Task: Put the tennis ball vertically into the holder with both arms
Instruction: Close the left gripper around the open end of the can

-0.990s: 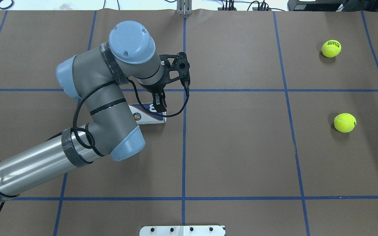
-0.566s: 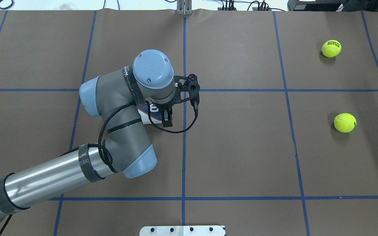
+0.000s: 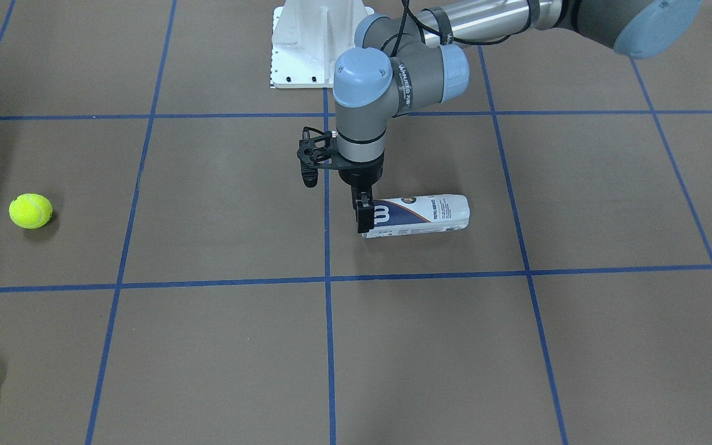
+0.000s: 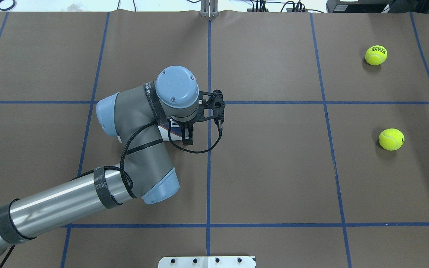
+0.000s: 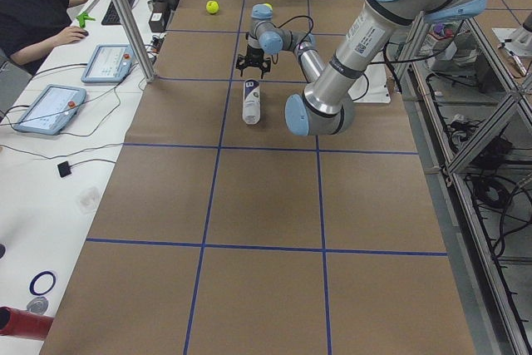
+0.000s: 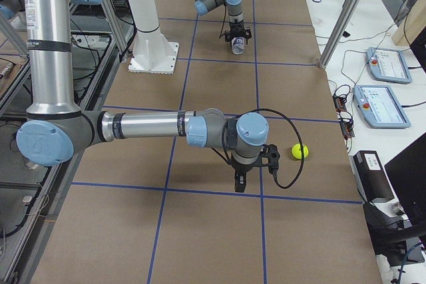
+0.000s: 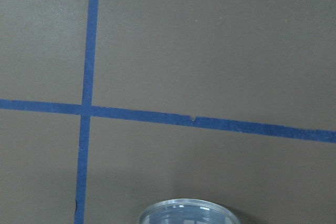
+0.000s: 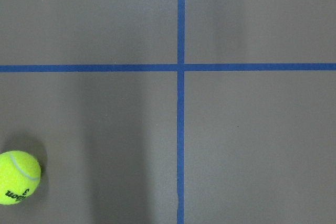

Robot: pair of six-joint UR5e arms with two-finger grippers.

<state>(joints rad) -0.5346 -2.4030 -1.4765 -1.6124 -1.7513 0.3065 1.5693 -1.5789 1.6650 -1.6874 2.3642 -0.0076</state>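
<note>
Currently the left black two-finger gripper (image 3: 364,219) is at one end of the clear, navy-labelled plastic can (image 3: 430,214), which lies flat. It is open, not grasping. The right gripper (image 6: 239,182) is open and empty.

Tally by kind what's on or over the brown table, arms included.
tennis balls: 2
holder: 1
robot arms: 2
white pedestal base: 1
Total: 6

Two tennis balls (image 4: 375,55) (image 4: 391,139), one holder (image 3: 421,215), two arms (image 4: 136,149) (image 6: 140,126)
</note>
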